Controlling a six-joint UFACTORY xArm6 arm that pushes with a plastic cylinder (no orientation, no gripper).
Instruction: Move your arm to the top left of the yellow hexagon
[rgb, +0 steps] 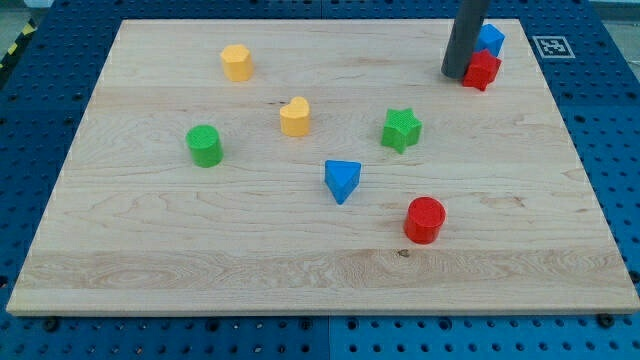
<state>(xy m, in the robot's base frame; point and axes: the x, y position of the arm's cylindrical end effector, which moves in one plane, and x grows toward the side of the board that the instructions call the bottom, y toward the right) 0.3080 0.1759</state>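
The yellow hexagon (237, 62) stands near the view's top left of the wooden board (150, 250). My tip (455, 74) is at the view's top right, touching or just left of a red block (482, 70), with a blue block (490, 40) right behind it. The tip is far to the right of the yellow hexagon. A yellow heart-shaped block (295, 116) lies below and right of the hexagon.
A green cylinder (204, 146) is at the left middle. A green star (401, 129), a blue triangle (342, 180) and a red cylinder (425, 220) lie in the middle and lower right. A marker tag (552, 46) sits off the board's top right corner.
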